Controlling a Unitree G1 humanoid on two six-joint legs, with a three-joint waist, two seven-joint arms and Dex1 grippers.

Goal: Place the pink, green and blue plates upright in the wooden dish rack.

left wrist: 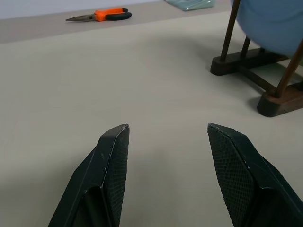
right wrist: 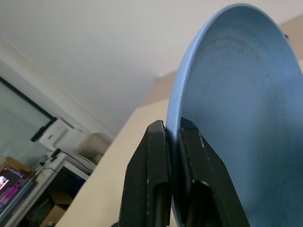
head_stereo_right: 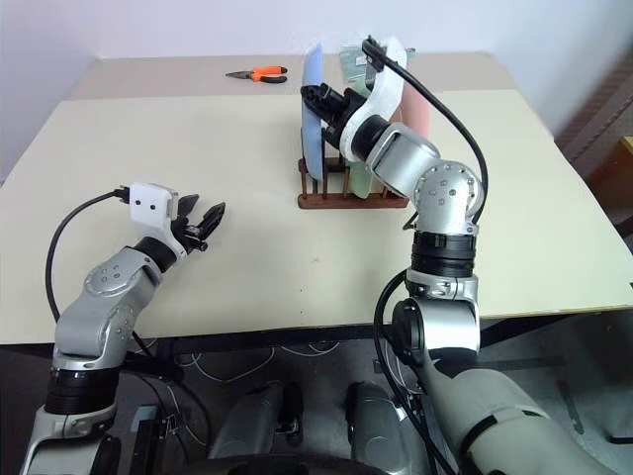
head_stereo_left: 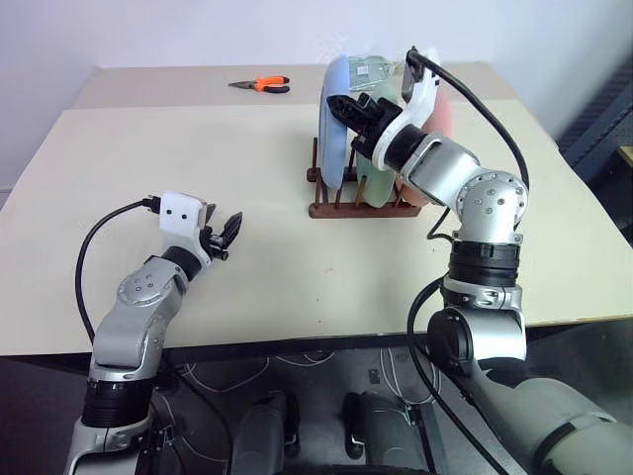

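Observation:
The wooden dish rack (head_stereo_left: pixel 356 210) stands mid-table, right of centre. The blue plate (head_stereo_left: pixel 334 119) stands upright at its left end. Beside it stands the green plate (head_stereo_left: pixel 375 186), partly hidden by my right arm, and the pink plate (head_stereo_left: pixel 442 115) is at the right end. My right gripper (head_stereo_left: pixel 346 105) reaches in from the right, shut on the blue plate's (right wrist: pixel 236 94) rim, one finger on each face. My left gripper (head_stereo_left: pixel 229 234) hovers open and empty just over the table, left of the rack.
Orange-handled pliers (head_stereo_left: pixel 265 85) lie a little left of centre on the table's back section. A pale green flat thing (left wrist: pixel 191 4) lies behind the rack. Bare tabletop (head_stereo_left: pixel 277 158) stretches between my left gripper and the rack.

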